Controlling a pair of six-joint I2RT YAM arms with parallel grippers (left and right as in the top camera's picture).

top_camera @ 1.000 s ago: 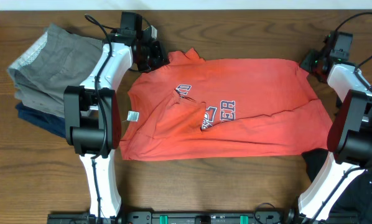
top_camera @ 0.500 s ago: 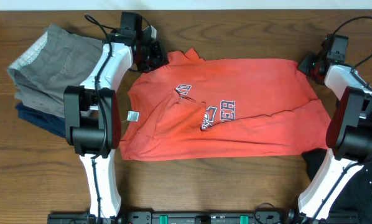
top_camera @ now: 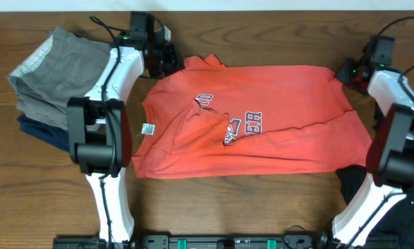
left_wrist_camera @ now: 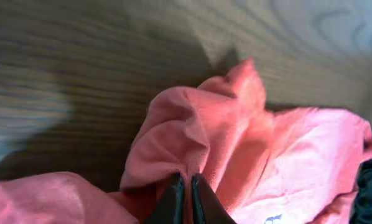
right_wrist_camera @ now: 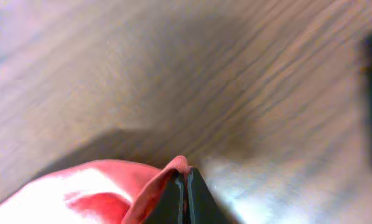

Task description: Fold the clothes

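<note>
The red shirt (top_camera: 262,117) lies spread out wide and mostly flat, with some wrinkles and a long crease on its right side. Blue and white letters (top_camera: 245,123) sit crumpled near the middle. A small white tag (top_camera: 147,128) shows at the left edge. Both far corners are bunched up, one pinched tight in the left gripper (left_wrist_camera: 185,186) and one in the right gripper (right_wrist_camera: 186,182). A black piece of clothing (top_camera: 349,181) peeks out by the shirt's near right corner, mostly hidden.

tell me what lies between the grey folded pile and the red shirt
The left arm, above bare table, seen in the overhead view.
</note>
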